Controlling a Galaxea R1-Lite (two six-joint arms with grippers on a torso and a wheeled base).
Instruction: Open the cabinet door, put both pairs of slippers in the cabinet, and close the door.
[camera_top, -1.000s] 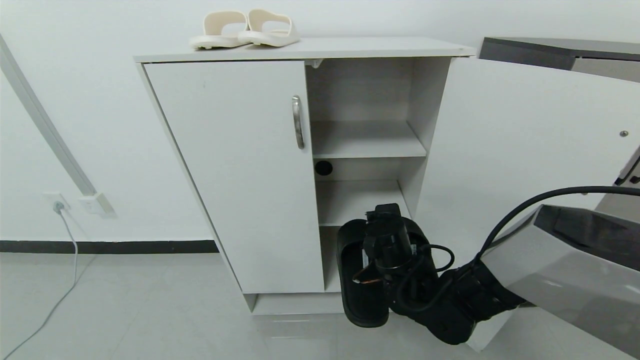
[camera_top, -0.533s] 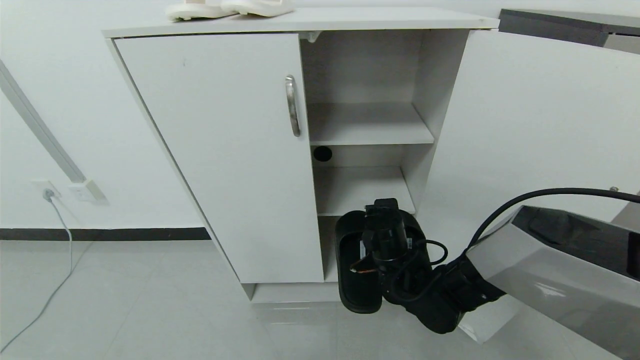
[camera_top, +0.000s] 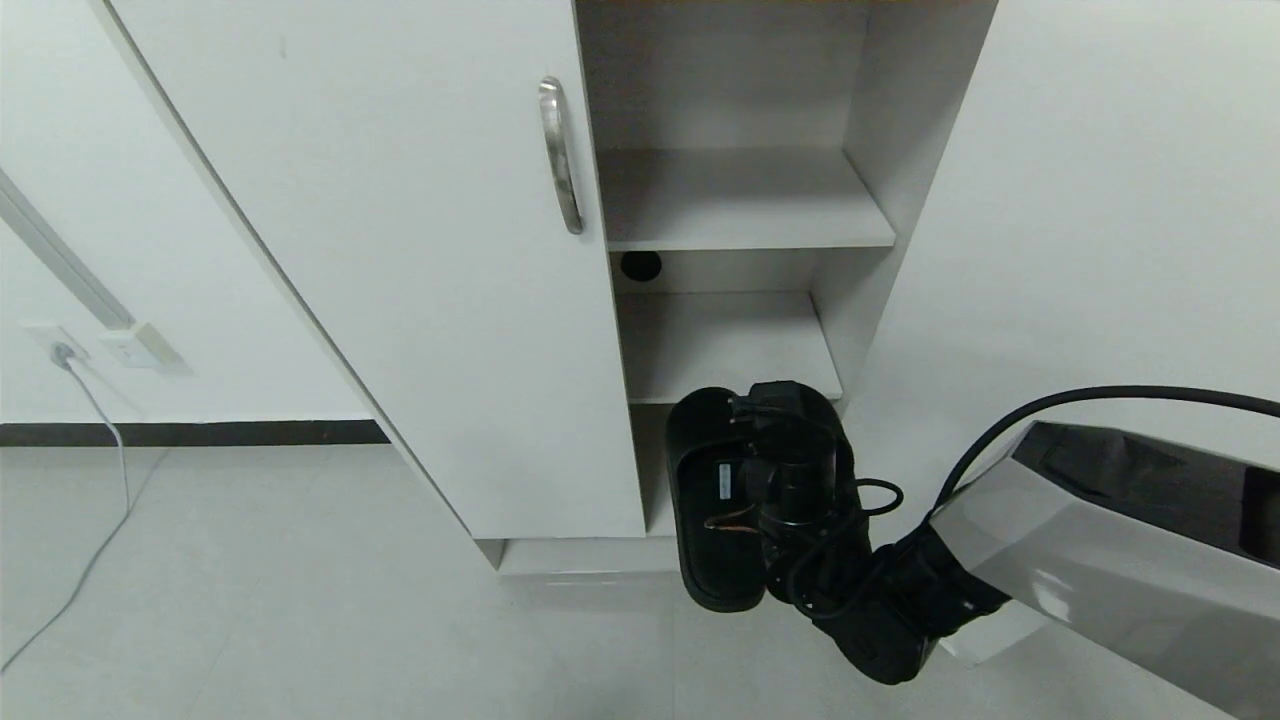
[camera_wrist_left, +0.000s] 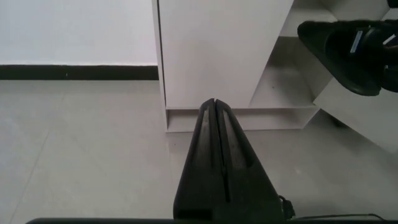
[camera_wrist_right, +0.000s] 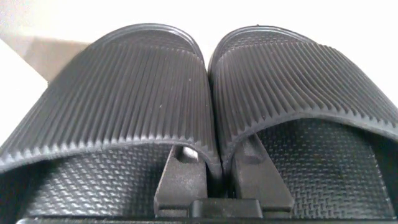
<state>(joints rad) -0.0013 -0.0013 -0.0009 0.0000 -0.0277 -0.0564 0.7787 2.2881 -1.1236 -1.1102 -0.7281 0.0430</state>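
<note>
- Your right fingers (camera_wrist_right: 181, 177) are pinched on the black slippers (camera_wrist_right: 149, 81). One finger sits under each strap, and the two inner strap edges are squeezed between them.
- The pair hangs side by side from that grip, footbeds up and toes pointing into the cabinet (camera_top: 900, 120).
- From the head camera, the slippers sit at the mouth of the bottom compartment (camera_top: 655, 490). The toes are just under the front edge of the middle shelf (camera_top: 725, 345), and the heels reach out over the floor (camera_top: 300, 620), past the cabinet's base.
- Your left fingers (camera_wrist_left: 205, 143) are pressed flat against each other with only a thin seam between them, and they hold nothing. They hang low over the floor, pointing at the foot of the cabinet, well apart from the slippers.
- The left door (camera_top: 400, 250) is shut, with its metal handle (camera_top: 560, 155) along its inner edge. The right door (camera_top: 1100, 200) is swung wide open, just beside your right arm.
- The upper shelf (camera_top: 740, 200) sits above the middle one, and a round hole (camera_top: 640, 265) shows in the back panel between them.
- Off to the left, a wall socket (camera_top: 60, 350) has a grey cable (camera_top: 100, 500) trailing down to the floor.
</note>
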